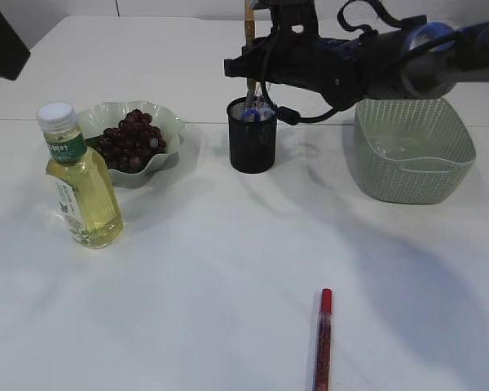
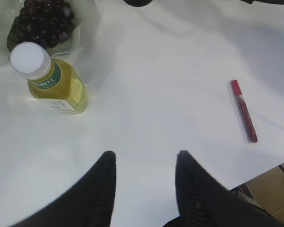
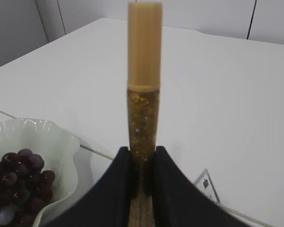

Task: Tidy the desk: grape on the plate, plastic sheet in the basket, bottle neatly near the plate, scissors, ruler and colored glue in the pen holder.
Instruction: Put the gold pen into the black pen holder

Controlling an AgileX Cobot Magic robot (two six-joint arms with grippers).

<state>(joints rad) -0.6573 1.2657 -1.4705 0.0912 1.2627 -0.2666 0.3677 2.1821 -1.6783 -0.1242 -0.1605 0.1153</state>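
Observation:
My right gripper (image 3: 142,150) is shut on a gold glitter glue (image 3: 144,94), held upright. In the exterior view that right gripper (image 1: 250,67) holds the gold glue (image 1: 249,24) straight above the black pen holder (image 1: 253,138), where blue scissors handles (image 1: 257,114) show. A red glue (image 1: 323,338) lies on the table near the front edge. My left gripper (image 2: 146,153) hangs open over bare table, with the red glue (image 2: 244,118) to its right. The yellow bottle (image 1: 81,183) stands upright beside the green plate (image 1: 171,122) of dark grapes (image 1: 130,140).
A grey-green basket (image 1: 411,183) stands at the right, with something clear and glossy inside. A clear labelled corner (image 3: 207,184) pokes up beside my right fingers. The table's edge (image 2: 260,165) runs close to the red glue.

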